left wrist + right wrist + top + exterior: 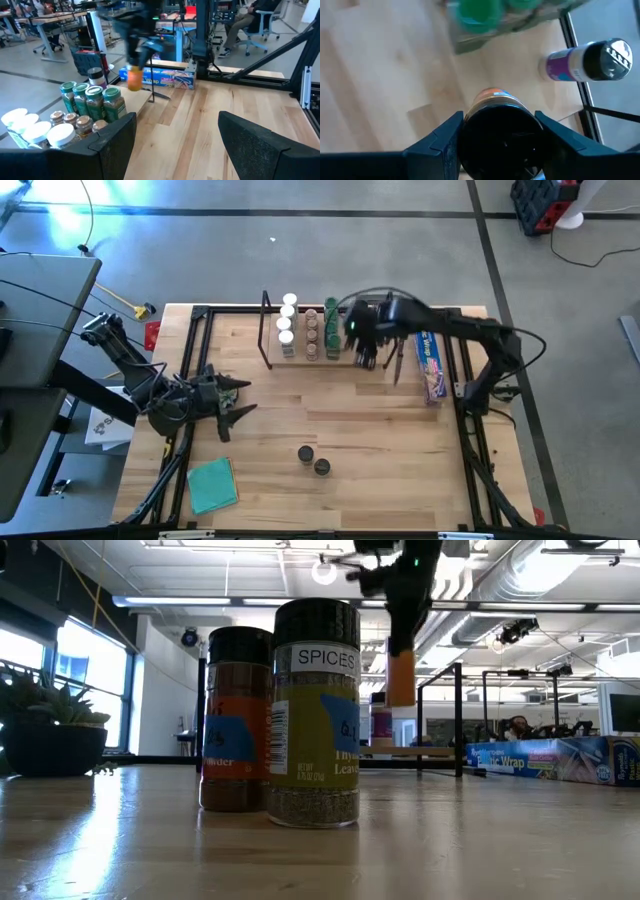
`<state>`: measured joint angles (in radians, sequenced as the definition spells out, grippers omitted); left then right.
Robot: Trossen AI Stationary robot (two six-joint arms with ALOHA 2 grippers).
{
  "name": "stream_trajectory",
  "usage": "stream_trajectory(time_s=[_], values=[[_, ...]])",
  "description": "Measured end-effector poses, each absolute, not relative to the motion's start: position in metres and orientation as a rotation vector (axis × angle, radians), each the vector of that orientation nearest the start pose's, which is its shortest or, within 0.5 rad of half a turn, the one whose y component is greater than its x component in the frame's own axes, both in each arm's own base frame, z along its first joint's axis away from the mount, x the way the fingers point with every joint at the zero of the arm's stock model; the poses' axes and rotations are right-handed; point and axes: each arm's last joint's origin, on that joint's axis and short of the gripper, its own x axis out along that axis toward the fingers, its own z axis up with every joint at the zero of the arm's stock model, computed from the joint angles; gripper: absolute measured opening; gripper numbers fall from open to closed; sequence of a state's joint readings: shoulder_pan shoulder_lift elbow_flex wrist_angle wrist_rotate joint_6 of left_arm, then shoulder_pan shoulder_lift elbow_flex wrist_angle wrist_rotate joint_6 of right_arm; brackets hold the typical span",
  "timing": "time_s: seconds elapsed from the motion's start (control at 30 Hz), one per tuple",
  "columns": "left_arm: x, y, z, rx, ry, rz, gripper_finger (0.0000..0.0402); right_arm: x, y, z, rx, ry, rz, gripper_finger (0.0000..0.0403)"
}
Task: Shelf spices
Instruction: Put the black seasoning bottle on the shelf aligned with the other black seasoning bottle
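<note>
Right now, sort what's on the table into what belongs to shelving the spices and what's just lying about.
Belongs to the job:
- shelf with rows of white-, brown- and green-lidded spice jars
- orange black-lidded jar held in the right gripper by the shelf
- two black-lidded jars still on the table
- left gripper, open, waiting at the left

Lying about:
- blue wrap box
- teal cloth

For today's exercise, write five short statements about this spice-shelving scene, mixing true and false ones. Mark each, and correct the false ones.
1. The right gripper holds a black-lidded orange spice jar. True.
2. The left gripper grips a jar. False: it is open and empty.
3. Two dark-lidded jars stand on the wooden table, off the shelf. True.
4. The teal square cloth lies on the low wooden shelf. False: it lies on the table.
5. The long blue wrap box lies left of the shelf. False: right.
</note>
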<state>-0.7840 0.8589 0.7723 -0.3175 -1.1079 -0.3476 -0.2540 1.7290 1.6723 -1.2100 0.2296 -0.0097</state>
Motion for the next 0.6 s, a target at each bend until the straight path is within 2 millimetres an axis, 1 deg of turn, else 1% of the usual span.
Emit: stream_trajectory(time_s=[0.1, 0.23, 0.37, 0.5, 0.6], values=[[0.141, -0.104, 0.308, -0.013, 0.187, 0.346, 0.0278, 0.321, -0.120, 0.308, 0.083, 1.251, -0.416, 0.0187], [0.143, -0.106, 0.306, -0.003, 0.197, 0.341, 0.0278, 0.320, -0.142, 0.296, 0.151, 1.178, -0.423, 0.0187], [0.144, -0.107, 0.305, 0.000, 0.200, 0.340, 0.0278, 0.315, -0.155, 0.285, 0.184, 1.175, -0.464, 0.0189], [0.144, -0.107, 0.305, -0.001, 0.201, 0.334, 0.0278, 0.313, -0.162, 0.276, 0.196, 1.163, -0.485, 0.0223], [0.144, -0.107, 0.305, -0.001, 0.201, 0.334, 0.0278, 0.314, -0.166, 0.276, 0.192, 1.131, -0.501, 0.0238]])
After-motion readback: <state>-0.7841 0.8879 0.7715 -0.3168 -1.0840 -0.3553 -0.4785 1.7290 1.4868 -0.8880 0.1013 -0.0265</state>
